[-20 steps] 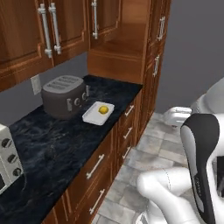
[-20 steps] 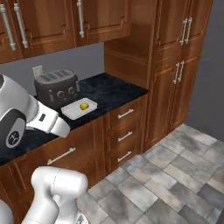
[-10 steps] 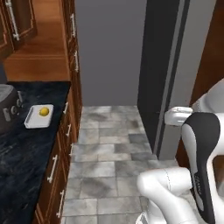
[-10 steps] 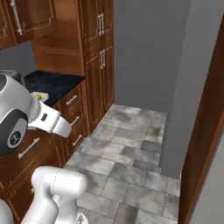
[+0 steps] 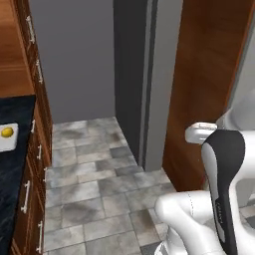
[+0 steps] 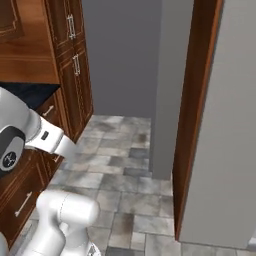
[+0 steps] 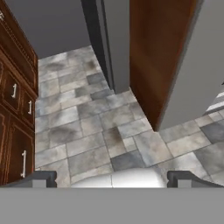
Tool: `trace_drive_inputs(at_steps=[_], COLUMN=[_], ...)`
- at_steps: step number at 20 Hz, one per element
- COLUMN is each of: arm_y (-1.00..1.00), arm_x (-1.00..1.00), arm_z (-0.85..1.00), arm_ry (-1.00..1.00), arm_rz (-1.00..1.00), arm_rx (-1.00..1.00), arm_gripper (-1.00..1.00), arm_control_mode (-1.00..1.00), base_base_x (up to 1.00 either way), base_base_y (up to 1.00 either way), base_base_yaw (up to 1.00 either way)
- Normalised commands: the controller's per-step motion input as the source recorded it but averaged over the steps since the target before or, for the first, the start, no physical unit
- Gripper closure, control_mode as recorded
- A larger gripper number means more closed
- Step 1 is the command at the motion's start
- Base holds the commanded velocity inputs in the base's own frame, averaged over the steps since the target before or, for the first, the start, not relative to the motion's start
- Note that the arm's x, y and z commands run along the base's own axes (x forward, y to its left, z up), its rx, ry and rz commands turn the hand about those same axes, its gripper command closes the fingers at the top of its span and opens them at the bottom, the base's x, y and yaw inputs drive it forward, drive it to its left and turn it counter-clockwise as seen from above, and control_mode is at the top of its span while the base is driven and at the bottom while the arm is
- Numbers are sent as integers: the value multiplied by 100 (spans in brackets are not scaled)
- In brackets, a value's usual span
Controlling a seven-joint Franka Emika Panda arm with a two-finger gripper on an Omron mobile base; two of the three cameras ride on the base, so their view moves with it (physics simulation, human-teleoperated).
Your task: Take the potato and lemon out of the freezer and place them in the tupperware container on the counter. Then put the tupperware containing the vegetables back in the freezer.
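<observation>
Gripper (image 7: 112,178), jaws spread and empty, faces floor near the freezer (image 5: 149,74). Lemon (image 5: 6,132) sits in tupperware container (image 5: 9,143), far left; wooden panel (image 5: 209,69) risks collision.

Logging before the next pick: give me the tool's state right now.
Tool: open, fingertips wide apart, holding nothing, pointing down at the tiled floor.
</observation>
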Motion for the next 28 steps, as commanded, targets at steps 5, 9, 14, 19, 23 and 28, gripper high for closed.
trace_drive_inputs(at_steps=[5,9,14,19,23,28], arm_y=[0,0,0,0,0,0], arm_x=[0,0,0,0,0,0], arm_z=[0,0,0,0,0,0], arm_ry=[0,0,0,0,0,0], arm_rz=[0,0,0,0,0,0], arm_rx=[0,0,0,0,0,0], arm_gripper=[-100,-100,-100,-100,-100,-100], arm_control_mode=[100,100,100,100,100,100], base_base_x=[2,0,1,10,27,41], base_base_y=[-88,-92,-91,-92,-80,-71], base_base_yaw=[-3,-4,-4,-2,0,0])
